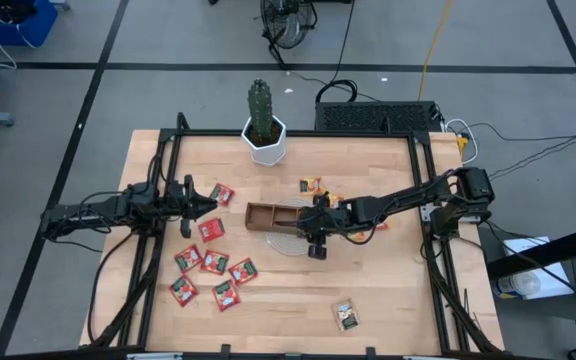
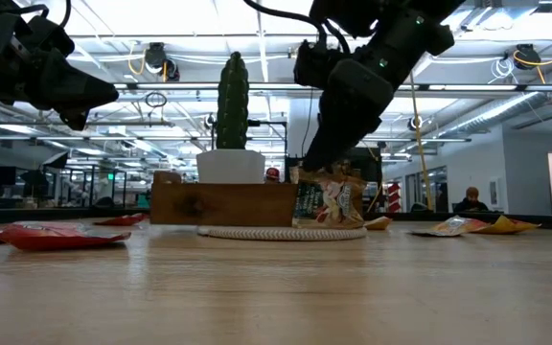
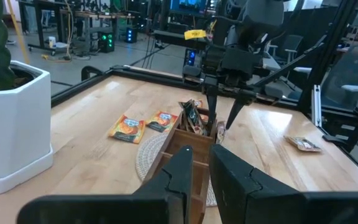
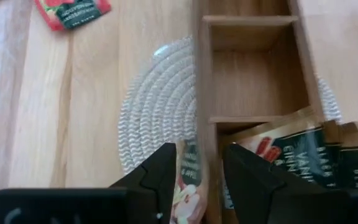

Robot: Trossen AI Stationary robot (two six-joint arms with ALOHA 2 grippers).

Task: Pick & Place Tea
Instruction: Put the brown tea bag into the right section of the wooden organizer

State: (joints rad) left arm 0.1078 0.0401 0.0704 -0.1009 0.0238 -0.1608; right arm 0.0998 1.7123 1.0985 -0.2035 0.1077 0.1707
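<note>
A: How do the jaws of the right gripper (image 4: 194, 171) stand?

B: Parted by a narrow gap, pointing down over the near end of the wooden tray (image 1: 273, 215). In the right wrist view one finger (image 4: 157, 174) is outside the tray wall, the other inside the end compartment. A sachet (image 4: 185, 180) shows beside the outer finger; I cannot tell whether the fingers touch it.

A: And that arm's pose?

B: It reaches in from the table's right edge, stretched low across the boards, wrist bent so the gripper slants downward, as the low view shows.

A: The left gripper (image 1: 211, 204)?

B: Its fingers (image 3: 179, 174) stand just slightly apart, with nothing between them. The left arm lies extended from the left edge, held above the table, aimed toward the tray.

A: Where is the tea?

B: Several dark sachets (image 4: 316, 158) stand upright in the tray's end compartment; the other two compartments seen are bare. The tray sits on a round woven mat (image 4: 157, 112). Red sachets (image 1: 215, 262) lie scattered below the left gripper, orange ones (image 1: 312, 185) behind the tray, and a pale one (image 1: 345, 315) lies alone near the front edge. A cactus in a white pot (image 1: 265, 142) stands at the back.
</note>
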